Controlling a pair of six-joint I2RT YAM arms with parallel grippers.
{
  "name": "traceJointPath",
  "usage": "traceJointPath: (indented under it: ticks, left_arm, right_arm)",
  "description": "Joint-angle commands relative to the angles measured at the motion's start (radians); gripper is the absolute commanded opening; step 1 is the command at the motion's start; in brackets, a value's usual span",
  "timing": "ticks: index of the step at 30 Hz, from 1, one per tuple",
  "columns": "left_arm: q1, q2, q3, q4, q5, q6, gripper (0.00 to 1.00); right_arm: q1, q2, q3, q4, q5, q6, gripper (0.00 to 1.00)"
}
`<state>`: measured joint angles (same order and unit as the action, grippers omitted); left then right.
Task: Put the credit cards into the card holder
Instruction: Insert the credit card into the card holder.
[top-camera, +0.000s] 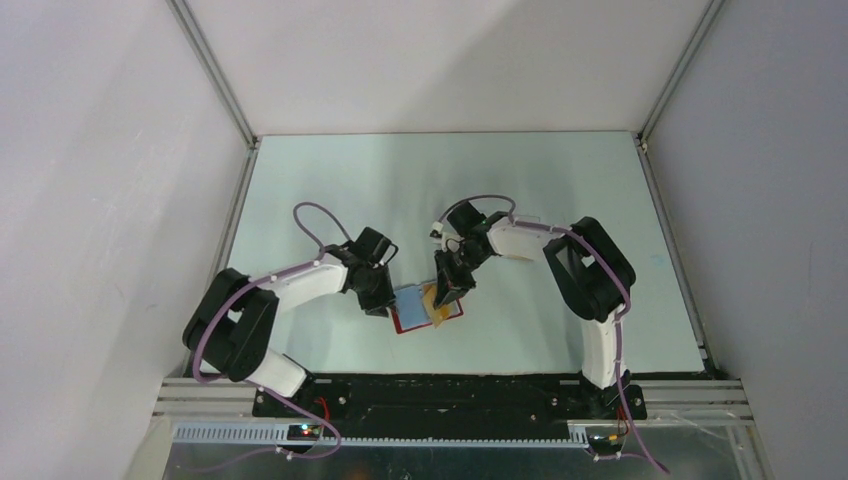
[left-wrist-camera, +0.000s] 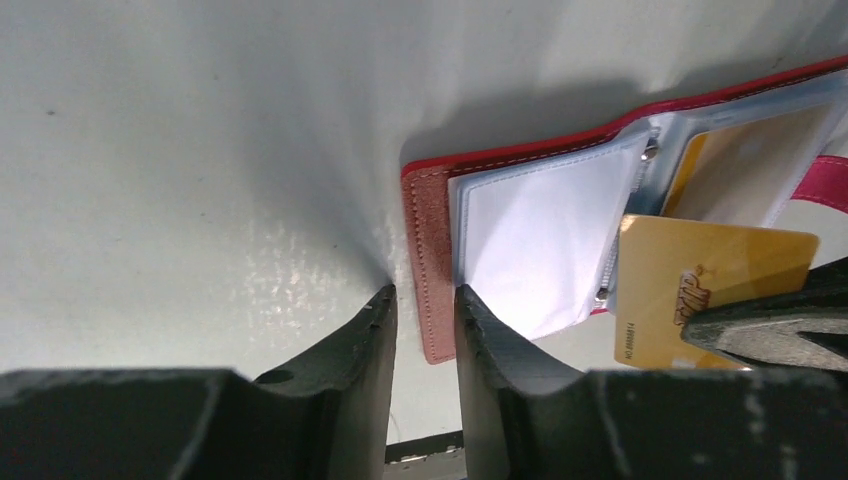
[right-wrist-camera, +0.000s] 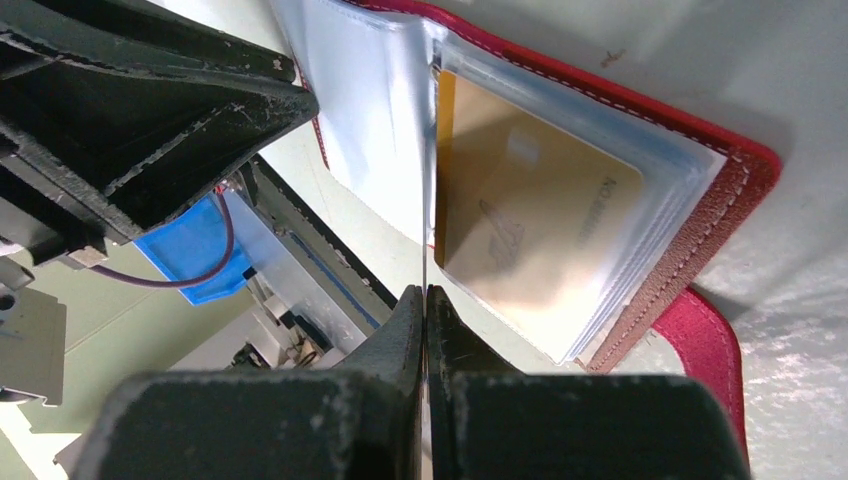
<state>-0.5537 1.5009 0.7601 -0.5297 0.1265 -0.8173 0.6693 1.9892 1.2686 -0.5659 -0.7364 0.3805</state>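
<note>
Card holder: I see the card holder (top-camera: 412, 308) lying open on the worktop (top-camera: 540, 200), near the front edge and between the two arms, blue-grey inside facing up.
Sleeves: the clear sleeves (left-wrist-camera: 540, 230) fan up from the spine, and one leaf on the left stands lifted off the red cover.
Closing tab: the closing tab (right-wrist-camera: 705, 340) sticks out past the right cover onto the worktop.
Left end effector: the left end effector (left-wrist-camera: 424, 292) is down at the holder's left edge. Its jaws stand partly apart, one finger (left-wrist-camera: 370, 340) outside the red stitched border and the other over the sleeves. I cannot tell whether they pinch that border or only straddle it.
Right end effector: the right end effector (right-wrist-camera: 426, 292) is clamped tight on the held card (left-wrist-camera: 700, 290), which its own camera shows edge-on as a thin line between the pads.
Held card: gold with dark lettering, tilted over the holder's right half close to the spine. I cannot tell whether its leading edge is inside a pocket.
Stored card: the stored card (right-wrist-camera: 530, 210), a second tan one, sits flat inside a sleeve on the right half.
</note>
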Motion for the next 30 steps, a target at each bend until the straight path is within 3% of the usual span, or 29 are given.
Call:
traceJointPath:
  ticks: [1,5,16,22,30]
  left_arm:
    - [0.001,-0.010,0.018,-0.071,-0.090,0.054,0.33]
    - [0.000,0.030,0.034,-0.085,-0.099,0.074,0.22]
    - [0.000,0.073,0.061,-0.095,-0.104,0.101,0.12]
    - [0.000,0.089,0.071,-0.102,-0.099,0.116,0.01]
    - [0.001,0.095,0.072,-0.110,-0.105,0.122,0.00]
  right_arm:
    - [-0.010,0.039,0.057,-0.009,-0.042,-0.033,0.00]
    - [-0.009,0.054,0.083,-0.023,-0.048,-0.042,0.00]
    - [-0.020,0.137,0.148,-0.067,-0.094,-0.099,0.00]
    - [-0.020,0.148,0.202,-0.113,-0.147,-0.163,0.00]
    - [-0.029,0.187,0.270,-0.157,-0.123,-0.184,0.00]
